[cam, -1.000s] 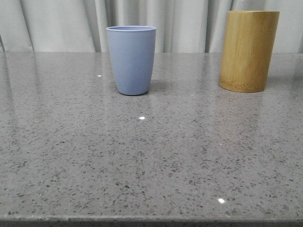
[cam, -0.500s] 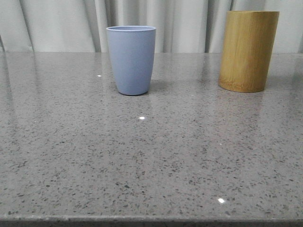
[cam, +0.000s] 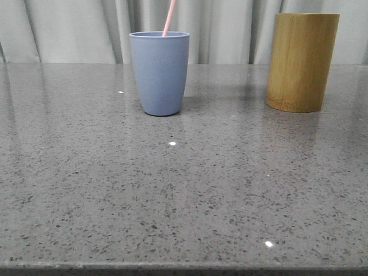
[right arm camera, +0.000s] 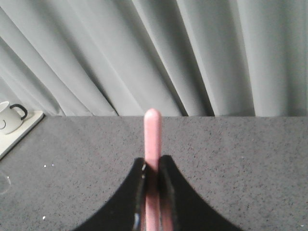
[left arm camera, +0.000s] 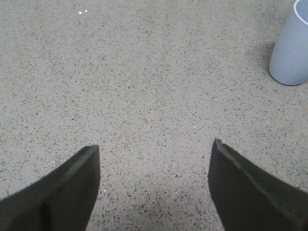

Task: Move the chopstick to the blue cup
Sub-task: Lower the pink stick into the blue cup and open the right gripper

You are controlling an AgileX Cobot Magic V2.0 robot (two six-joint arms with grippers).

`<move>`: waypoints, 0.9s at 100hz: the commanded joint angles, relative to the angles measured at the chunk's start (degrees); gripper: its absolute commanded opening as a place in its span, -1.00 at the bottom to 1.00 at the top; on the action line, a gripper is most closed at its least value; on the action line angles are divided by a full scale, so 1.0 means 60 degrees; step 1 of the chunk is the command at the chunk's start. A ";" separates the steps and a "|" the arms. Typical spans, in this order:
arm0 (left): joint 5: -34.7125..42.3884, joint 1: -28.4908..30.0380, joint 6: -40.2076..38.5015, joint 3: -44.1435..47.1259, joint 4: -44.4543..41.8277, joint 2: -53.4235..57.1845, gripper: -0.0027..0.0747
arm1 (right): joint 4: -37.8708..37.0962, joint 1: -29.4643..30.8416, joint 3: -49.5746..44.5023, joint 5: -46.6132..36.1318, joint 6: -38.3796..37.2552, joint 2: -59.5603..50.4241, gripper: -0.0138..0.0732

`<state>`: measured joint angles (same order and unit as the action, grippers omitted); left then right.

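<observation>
The blue cup stands upright on the grey stone table at the back, left of centre. A pale pink chopstick slants down from above with its lower end inside the cup's mouth. In the right wrist view my right gripper is shut on the chopstick, whose rounded tip sticks out past the fingers. My left gripper is open and empty above bare table, with the blue cup off to one side of it. Neither gripper shows in the front view.
A taller tan bamboo holder stands at the back right. Grey curtains hang behind the table. A white mug on a pale tray sits at the table's far edge in the right wrist view. The table's front edge runs along the bottom.
The pink chopstick has come into the front view from above and its end now sits in the blue cup's mouth. The cup and bamboo holder have not moved.
</observation>
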<state>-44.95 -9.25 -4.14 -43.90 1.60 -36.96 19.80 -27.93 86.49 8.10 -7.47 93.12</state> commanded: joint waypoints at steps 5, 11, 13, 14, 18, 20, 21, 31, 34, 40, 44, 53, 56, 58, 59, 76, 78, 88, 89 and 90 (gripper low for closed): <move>0.0677 0.0018 -0.0108 -0.0258 0.0005 -0.0011 0.29 | 0.0060 -0.0128 0.0345 -0.0846 0.0257 -0.0219 -0.84; 0.0677 0.0018 -0.0108 -0.0258 0.0005 -0.0011 0.29 | 0.0060 -0.0140 0.0345 -0.0803 0.0286 -0.0140 -0.84; 0.0677 0.0018 -0.0108 -0.0258 0.0005 -0.0011 0.29 | 0.0060 -0.0138 0.0345 -0.0770 0.0286 -0.0113 -0.84; 0.0677 0.0018 -0.0108 -0.0258 0.0005 -0.0011 0.29 | 0.0060 -0.0138 0.0345 -0.0757 0.0286 -0.0111 -0.84; 0.0677 0.0018 -0.0108 -0.0258 0.0005 -0.0011 0.29 | 0.0060 -0.0138 0.0345 -0.0669 0.0307 -0.0064 -0.84; 0.0677 0.0018 -0.0108 -0.0258 0.0005 -0.0011 0.29 | 0.0060 -0.0138 0.0345 -0.0605 0.0332 -0.0043 -0.84; 0.0677 0.0018 -0.0108 -0.0258 0.0005 -0.0011 0.29 | 0.0060 -0.0138 0.0345 -0.0590 0.0332 -0.0039 -0.84; 0.0677 0.0018 -0.0108 -0.0258 0.0005 -0.0011 0.29 | 0.0060 -0.0138 0.0345 -0.0270 0.0356 0.0034 -0.83; 0.0677 0.0018 -0.0108 -0.0258 0.0005 -0.0011 0.29 | 0.0060 -0.0138 0.0345 -0.0189 0.0356 0.0050 -0.82; 0.0677 0.0018 -0.0108 -0.0258 0.0005 -0.0011 0.29 | 0.0060 -0.0138 0.0345 -0.0069 0.0356 0.0060 -0.75; 0.0677 0.0018 -0.0108 -0.0258 0.0005 -0.0011 0.29 | 0.0060 -0.0138 0.0345 -0.0054 0.0356 0.0060 -0.67; 0.0677 0.0018 -0.0108 -0.0258 0.0005 -0.0011 0.29 | 0.0060 -0.0138 0.0345 -0.0066 0.0356 0.0060 -0.37; 0.0677 0.0018 -0.0108 -0.0258 0.0005 -0.0011 0.29 | 0.0060 -0.0138 0.0345 -0.0073 0.0356 0.0060 -0.26; 0.0677 0.0018 -0.0108 -0.0258 0.0005 -0.0011 0.29 | 0.0060 -0.0138 0.0345 -0.0073 0.0356 0.0060 -0.18; 0.0677 0.0018 -0.0108 -0.0258 0.0005 -0.0011 0.29 | 0.0060 -0.0138 0.0345 -0.0073 0.0356 0.0060 -0.15; 0.0677 0.0018 -0.0108 -0.0258 0.0005 -0.0011 0.29 | 0.0060 -0.0138 0.0345 -0.0073 0.0356 0.0026 0.26; 0.0677 0.0018 -0.0108 -0.0258 0.0005 -0.0011 0.29 | 0.0060 -0.0138 0.0345 -0.0073 0.0366 0.0020 0.26; 0.0677 0.0018 -0.0108 -0.0258 0.0005 -0.0011 0.29 | -0.0054 -0.0119 0.0357 -0.0058 0.0634 -0.0208 0.26; 0.0677 0.0018 -0.0108 -0.0258 0.0005 -0.0011 0.29 | -0.0102 -0.0105 0.0357 -0.0039 0.0673 -0.0230 0.26; 0.0677 0.0018 -0.0108 -0.0258 0.0005 -0.0011 0.29 | -0.0128 -0.0105 0.0357 -0.0031 0.0761 -0.0283 0.26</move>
<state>-44.95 -9.25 -4.14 -43.90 1.60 -36.96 19.91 -28.90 86.49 11.64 -5.37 95.92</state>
